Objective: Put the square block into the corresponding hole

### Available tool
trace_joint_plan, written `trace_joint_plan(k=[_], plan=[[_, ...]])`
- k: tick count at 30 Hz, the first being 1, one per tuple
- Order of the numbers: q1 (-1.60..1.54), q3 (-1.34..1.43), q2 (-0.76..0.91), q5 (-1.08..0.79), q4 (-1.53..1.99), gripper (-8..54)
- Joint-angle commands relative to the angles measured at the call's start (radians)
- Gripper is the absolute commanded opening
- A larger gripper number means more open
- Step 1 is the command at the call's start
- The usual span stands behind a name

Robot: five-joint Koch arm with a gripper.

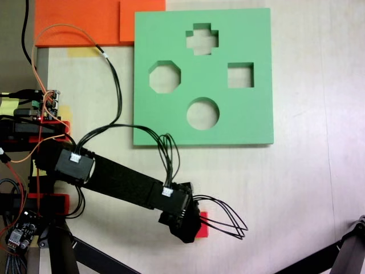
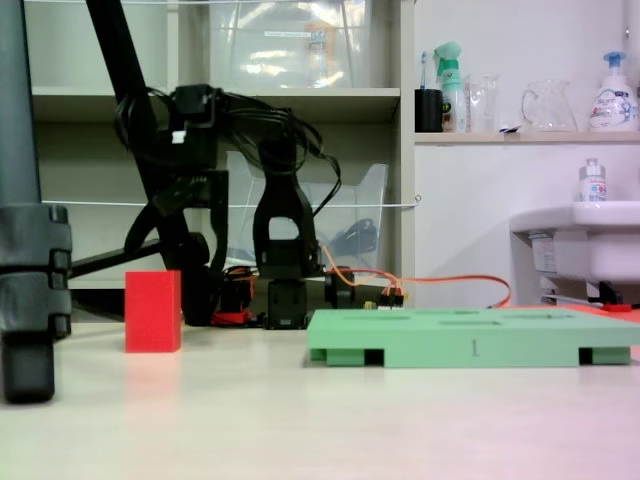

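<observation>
The square block (image 1: 204,224) is a small red foam cube on the table, below the green foam board (image 1: 251,114); the arm's head covers its left part from above. From the low side the square block (image 2: 153,311) stands alone on the table, left of the board (image 2: 470,348). The square hole (image 1: 240,75) lies on the board's right side, with nothing in it. My gripper (image 1: 183,231) hangs over the cube and, seen from the side, the gripper (image 2: 175,215) is above it, not touching. Its jaws overlap, but they are partly open.
The board also has a cross cutout (image 1: 202,39), an octagonal cutout (image 1: 165,77) and a round cutout (image 1: 203,113). Orange foam sheets (image 1: 80,20) lie at the top left. Cables loop beside the gripper. A tripod leg (image 2: 25,250) stands near the block.
</observation>
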Motion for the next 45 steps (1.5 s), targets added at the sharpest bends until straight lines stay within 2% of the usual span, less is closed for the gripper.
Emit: trace_joint_plan(k=[1, 19, 20, 23, 24, 37, 45], plan=[[0.028, -0.041, 0.005, 0.011, 0.0, 52.2], [0.057, -0.018, -0.137, 0.035, -0.137, 51.9], [0.049, -0.018, -0.141, 0.041, -0.137, 49.2], [0.051, -0.015, -0.158, 0.046, -0.123, 31.0], [0.066, -0.015, -0.167, 0.046, -0.104, 29.0], [0.06, -0.015, -0.209, 0.011, 0.048, 27.9], [0.06, -0.014, -0.167, -0.117, 0.058, 28.1]])
